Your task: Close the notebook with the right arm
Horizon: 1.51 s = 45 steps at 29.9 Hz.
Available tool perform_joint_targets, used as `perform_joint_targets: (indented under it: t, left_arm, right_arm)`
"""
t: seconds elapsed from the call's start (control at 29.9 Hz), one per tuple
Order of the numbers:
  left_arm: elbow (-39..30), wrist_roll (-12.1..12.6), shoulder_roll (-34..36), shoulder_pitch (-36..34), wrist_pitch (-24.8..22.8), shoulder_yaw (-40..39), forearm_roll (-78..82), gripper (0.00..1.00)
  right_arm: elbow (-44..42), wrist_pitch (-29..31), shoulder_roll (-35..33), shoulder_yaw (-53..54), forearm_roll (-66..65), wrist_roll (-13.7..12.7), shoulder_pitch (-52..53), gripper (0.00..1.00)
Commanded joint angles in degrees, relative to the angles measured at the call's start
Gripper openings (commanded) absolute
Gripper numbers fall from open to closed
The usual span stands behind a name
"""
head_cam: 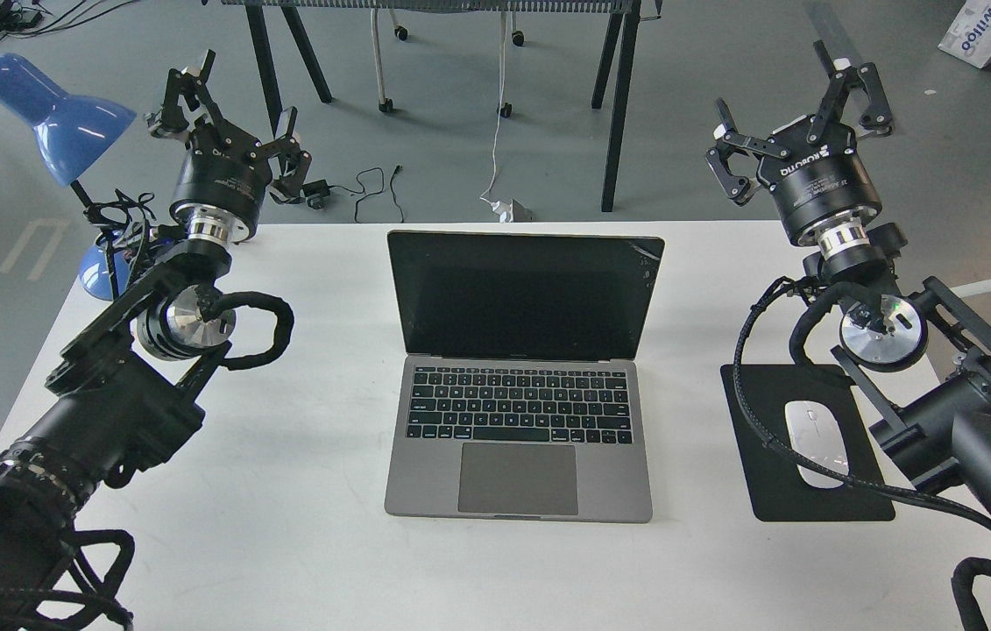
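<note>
Notebook (520, 377) first: we count one, lying in the middle of our white surface (302, 526), lid raised and tilted back, the dark screen facing us with a crack at its upper right corner. Its keyboard and trackpad are uncovered, and nothing touches it.

We count two arms, one on each side of the notebook. Our right arm (942, 412) comes in from the lower right, and its right gripper (797, 118) hangs above the far right edge of the surface, well apart from the notebook. Its two black fingers are spread wide, with nothing between them, and they touch nothing. White lettering shows on its cylindrical body.

Our left arm (109, 386) comes in from the lower left. Its left gripper (228, 114) is raised near the far left corner, fingers likewise spread wide and holding nothing.

We count one black mouse pad (775, 491) to the right of the notebook, lying partly under our right arm, and one white mouse (815, 438) resting on it. A braided cable from the right arm crosses over the pad and the mouse.

One blue lamp (57, 118) stands at the far left corner, just beside the left gripper.

Beyond the surface, on the grey floor, we see table legs, some loose cables and one cardboard box (986, 31) at the top right.
</note>
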Motion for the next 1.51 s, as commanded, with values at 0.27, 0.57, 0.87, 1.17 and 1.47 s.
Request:
perform_joint_targets:
  t: [0.27,0.57,0.87,1.17,1.47]
  left_arm:
    - [-0.1,0.0,-0.1,0.0,0.0,0.0,0.0,1.0]
    - [-0.1,0.0,-0.1,0.0,0.0,0.0,0.0,1.0]
    - [-0.1,0.0,-0.1,0.0,0.0,0.0,0.0,1.0]
    - [-0.1,0.0,-0.1,0.0,0.0,0.0,0.0,1.0]
    - [-0.1,0.0,-0.1,0.0,0.0,0.0,0.0,1.0]
  right_arm:
    - [0.0,-0.2,-0.1,-0.1,0.0,-0.1,0.0,1.0]
    - [0.4,-6.7,-2.6,-11.6,-5.1,-1.1,6.5,1.0]
    - [0.0,-9.5,-8.5,-28.4,-7.0,-2.4,16.8,1.0]
    - [-1.5,-10.8,-9.0,-32.4,-13.6,-2.8,19.2,1.0]
    - [-4.1,-11.1,-8.9,-42.1,-20.1,-4.9,25.5,1.0]
